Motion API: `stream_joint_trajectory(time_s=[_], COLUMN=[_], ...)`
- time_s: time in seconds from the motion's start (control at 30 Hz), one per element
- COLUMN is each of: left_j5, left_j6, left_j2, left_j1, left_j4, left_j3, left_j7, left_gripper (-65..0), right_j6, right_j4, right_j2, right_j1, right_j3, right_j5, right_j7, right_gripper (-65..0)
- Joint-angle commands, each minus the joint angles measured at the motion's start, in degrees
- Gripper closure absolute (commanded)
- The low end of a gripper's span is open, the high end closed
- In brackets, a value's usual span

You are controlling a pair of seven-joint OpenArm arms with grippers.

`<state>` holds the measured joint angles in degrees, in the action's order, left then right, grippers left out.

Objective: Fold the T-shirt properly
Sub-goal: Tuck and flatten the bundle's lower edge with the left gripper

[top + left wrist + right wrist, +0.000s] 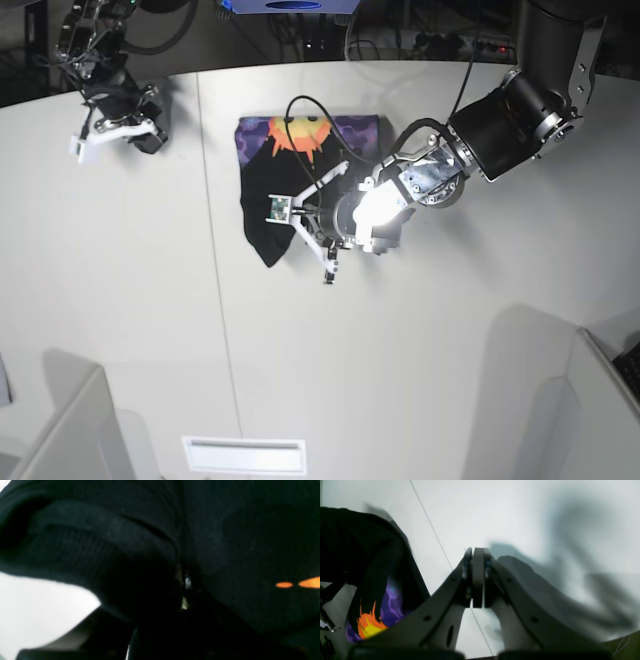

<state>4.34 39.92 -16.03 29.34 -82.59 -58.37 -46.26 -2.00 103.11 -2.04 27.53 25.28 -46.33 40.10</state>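
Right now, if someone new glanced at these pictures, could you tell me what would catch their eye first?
Probably the T-shirt, a bunched black heap near the far middle of the white table, its orange sun print on purple showing at the far edge. Next, the left gripper, pressed into the cloth's near side. The right gripper sits apart at the table's far corner, shut and empty.
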Motion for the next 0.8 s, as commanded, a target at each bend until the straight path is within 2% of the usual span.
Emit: stream_joint_trajectory(time_s=[0.0, 0.47, 0.63, 0.7, 0.77], left_j5=[-0.07, -0.07, -0.07, -0.07, -0.07], left_j6=[0.08, 0.08, 0.08, 0.08, 0.08], left_j2=[0.25, 0.87, 0.87, 1.04, 1.57], left_j1=[1.21, 1.47, 2.09, 2.26, 3.23], left_j4=[-0.80, -0.80, -0.62, -0.80, -0.80], left_j3=[-0.05, 0.39, 0.48, 0.57, 0.57], left_j7=[0.24, -0.11, -0.11, -0.11, -0.11], left_gripper=[0.0, 0.0, -29.0, -36.9, -42.0], right_j6=[-0.33, -0.33, -0.33, -0.33, -0.33], right_j4=[1.02, 1.02, 1.02, 1.02, 1.02], right_j2=[-0.64, -0.81, -0.81, -0.90, -0.90], right_j1=[0.03, 0.03, 0.03, 0.03, 0.03], right_j3=[0.35, 0.35, 0.17, 0.09, 0.09], right_j5=[-0.75, -0.75, -0.75, -0.75, -0.75], right_j7=[-0.93, -0.84, -0.84, -0.84, -0.84], right_gripper=[0.0, 0.0, 0.0, 0.0, 0.0])
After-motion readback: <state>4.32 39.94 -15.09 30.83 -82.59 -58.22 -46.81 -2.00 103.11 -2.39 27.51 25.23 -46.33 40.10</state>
